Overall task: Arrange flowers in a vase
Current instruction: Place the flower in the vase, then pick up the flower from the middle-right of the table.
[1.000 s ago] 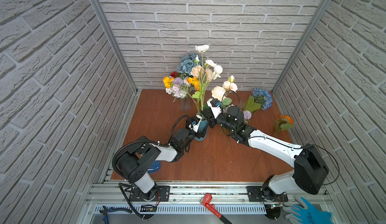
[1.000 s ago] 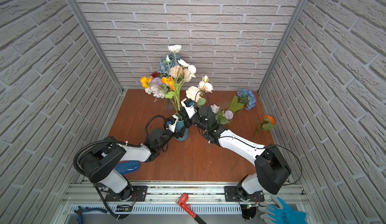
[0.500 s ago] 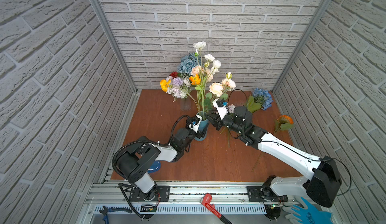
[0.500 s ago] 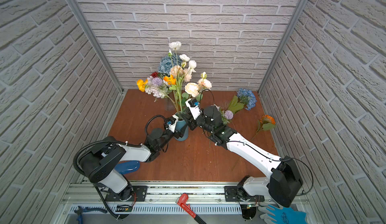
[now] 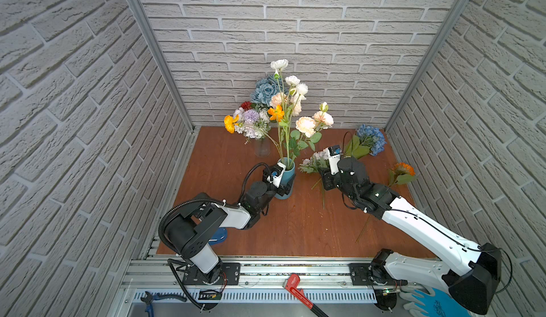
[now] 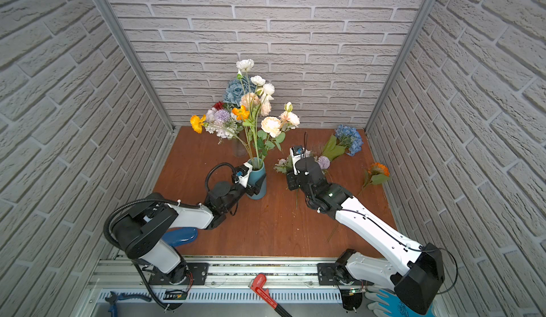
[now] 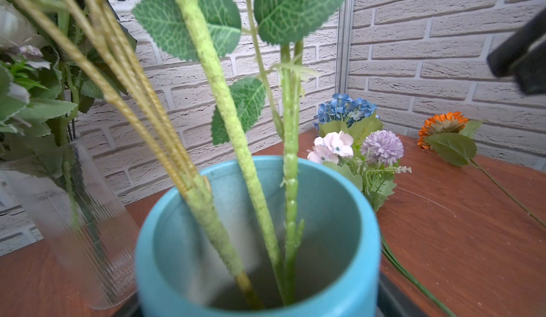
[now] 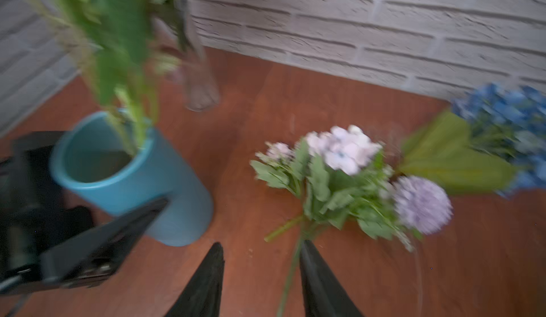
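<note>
A teal vase [image 5: 289, 174] [image 6: 257, 179] stands mid-table with white, peach and orange flowers [image 5: 305, 123] upright in it. My left gripper [image 5: 282, 186] is shut on the vase's upper body; in the left wrist view the vase rim [image 7: 354, 235] fills the bottom and a dark finger [image 7: 397, 299] shows beside it. My right gripper [image 5: 324, 179] [image 8: 261, 243] is open, high over the stem of a lilac and pink bunch [image 5: 315, 160] [image 8: 348, 164] lying on the table. The stem lies well below its fingers, touching neither. A blue hydrangea [image 5: 370, 139] and an orange flower [image 5: 402, 169] lie further right.
A clear glass vase [image 5: 262, 149] with blue, lilac, white and red blooms stands behind the teal one. Brick walls close in on three sides. A blue object [image 5: 219, 235] lies under the left arm. A red wrench [image 5: 295, 286] and a blue glove [image 5: 428, 303] lie on the front rail.
My right gripper has opened, drawn away from the teal vase to the right and dropped over the lilac bunch. The flowers in the vase have swung more upright. The left arm stayed put.
</note>
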`<move>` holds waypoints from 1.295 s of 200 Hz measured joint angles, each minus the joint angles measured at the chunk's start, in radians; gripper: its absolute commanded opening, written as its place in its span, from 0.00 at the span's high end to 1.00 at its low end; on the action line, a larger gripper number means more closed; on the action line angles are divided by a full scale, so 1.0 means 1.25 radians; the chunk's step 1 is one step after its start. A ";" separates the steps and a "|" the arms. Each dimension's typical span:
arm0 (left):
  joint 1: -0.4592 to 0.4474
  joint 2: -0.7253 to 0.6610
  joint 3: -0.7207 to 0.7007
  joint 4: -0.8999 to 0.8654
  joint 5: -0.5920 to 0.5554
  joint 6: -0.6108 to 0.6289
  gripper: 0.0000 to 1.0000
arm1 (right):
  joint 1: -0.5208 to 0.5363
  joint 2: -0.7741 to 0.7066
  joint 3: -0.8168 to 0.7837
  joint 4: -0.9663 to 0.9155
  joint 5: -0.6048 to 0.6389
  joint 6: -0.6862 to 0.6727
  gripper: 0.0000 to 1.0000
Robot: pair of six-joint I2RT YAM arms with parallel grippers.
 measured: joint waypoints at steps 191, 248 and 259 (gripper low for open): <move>-0.011 -0.004 -0.001 -0.005 -0.013 0.021 1.00 | -0.724 0.333 -0.055 -0.109 -0.125 0.074 0.57; -0.013 -0.005 -0.001 -0.005 -0.015 0.026 1.00 | -0.741 0.426 -0.035 -0.074 -0.190 0.066 0.79; -0.013 -0.005 -0.001 -0.005 -0.015 0.026 1.00 | -0.746 0.431 -0.032 -0.069 -0.197 0.067 0.88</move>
